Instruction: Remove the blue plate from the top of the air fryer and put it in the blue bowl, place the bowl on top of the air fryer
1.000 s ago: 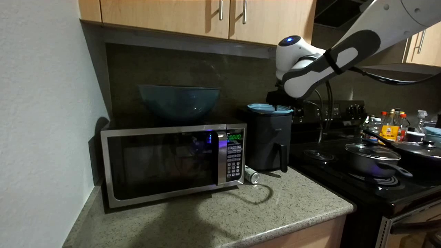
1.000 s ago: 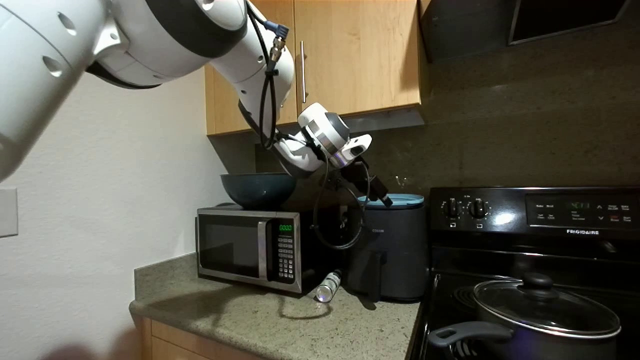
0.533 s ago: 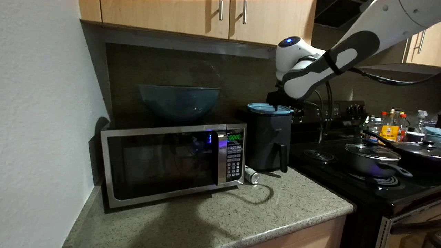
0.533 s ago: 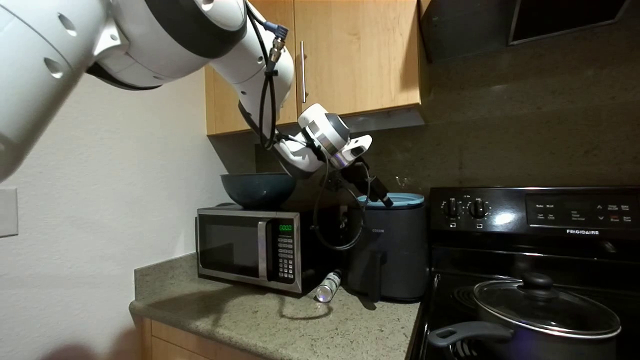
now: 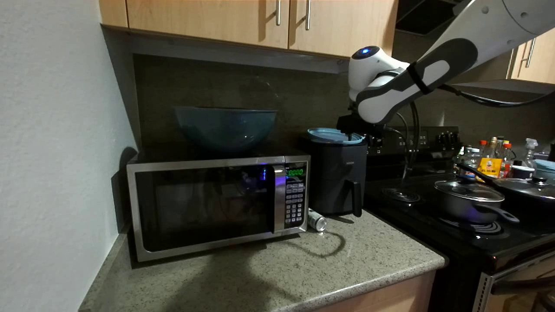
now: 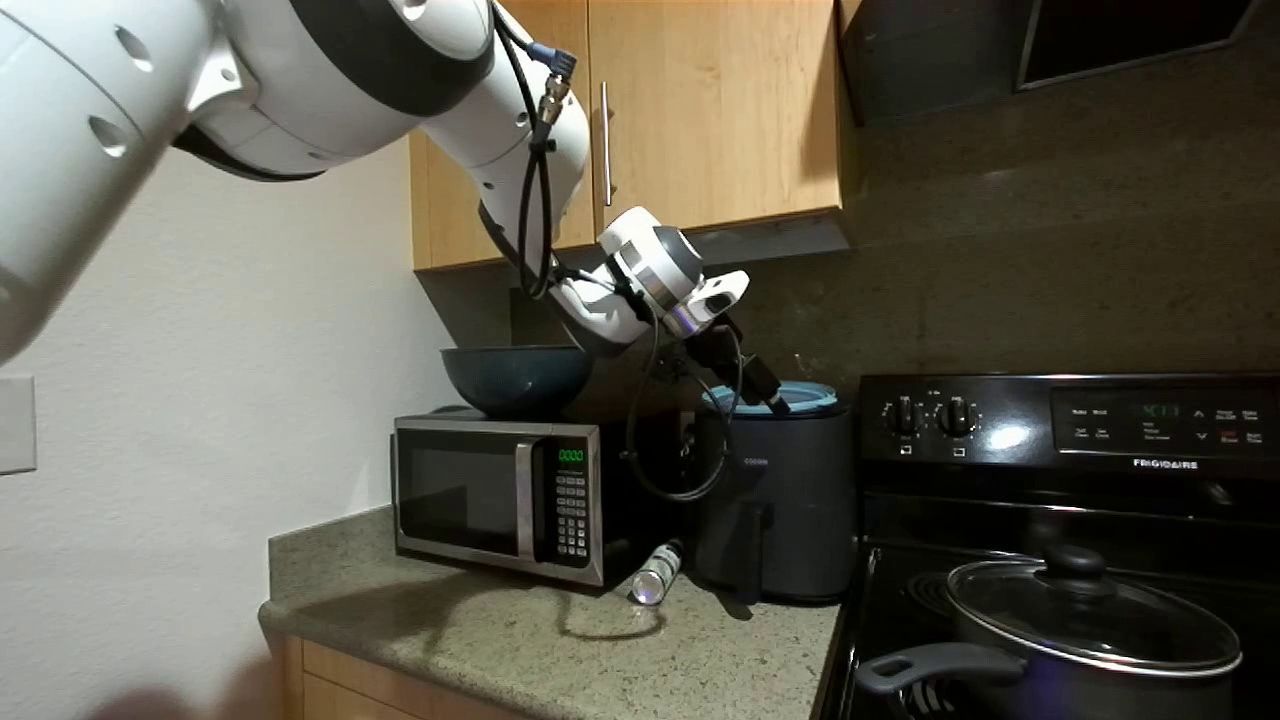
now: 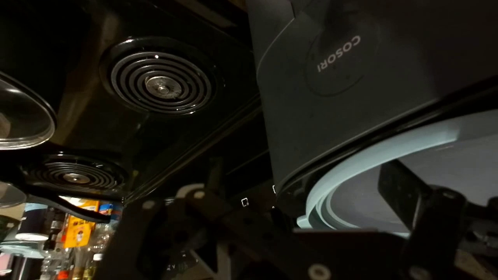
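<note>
The light-blue plate (image 5: 321,138) lies on top of the black air fryer (image 5: 336,182). It sits off-centre toward the microwave, and its near rim shows in the wrist view (image 7: 350,168). My gripper (image 7: 305,186) is open with its fingers wide apart. One finger is over the inside of the plate and the other is outside the rim, by the stove side. I cannot tell whether the inner finger touches the plate. A fingertip shows at the plate in both exterior views (image 6: 776,402). The large dark blue bowl (image 5: 225,130) sits upright on the microwave, out of the wrist view.
The microwave (image 5: 208,199) stands beside the air fryer, with a can (image 5: 317,221) lying on the counter between them. The stove (image 6: 1020,500) with a lidded pot (image 6: 1090,620) is on the other side. Cabinets (image 6: 720,110) hang above. A cable (image 6: 690,495) loops below the wrist.
The plate has slid toward the microwave on top of the air fryer. My gripper has shifted slightly toward the stove. The bowl has not moved.
</note>
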Motion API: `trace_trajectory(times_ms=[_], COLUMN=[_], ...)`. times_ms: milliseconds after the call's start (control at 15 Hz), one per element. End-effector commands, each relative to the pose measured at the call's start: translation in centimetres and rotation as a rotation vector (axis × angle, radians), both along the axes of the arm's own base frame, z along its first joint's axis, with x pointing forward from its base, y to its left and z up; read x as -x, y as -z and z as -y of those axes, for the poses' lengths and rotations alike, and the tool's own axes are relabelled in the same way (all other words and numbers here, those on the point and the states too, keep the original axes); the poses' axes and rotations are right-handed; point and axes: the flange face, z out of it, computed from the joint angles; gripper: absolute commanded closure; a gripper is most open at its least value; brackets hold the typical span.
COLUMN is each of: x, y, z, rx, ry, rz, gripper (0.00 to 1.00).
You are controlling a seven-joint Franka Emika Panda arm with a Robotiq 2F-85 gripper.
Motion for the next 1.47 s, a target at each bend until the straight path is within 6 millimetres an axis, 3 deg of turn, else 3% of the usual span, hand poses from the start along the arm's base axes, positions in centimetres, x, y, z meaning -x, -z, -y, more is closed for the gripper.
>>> trace_trajectory(times_ms=[0, 733, 1400], x=[0.0, 0.5, -2.3], y=[0.5, -1.1, 1.1], z=[-0.1, -0.8, 0.4], rx=[0.004, -0.016, 0.05], ry=[0.004, -0.027, 0.015], rz=[-0.041, -0.006, 0.115], gripper=[0.0, 0.0, 0.0])
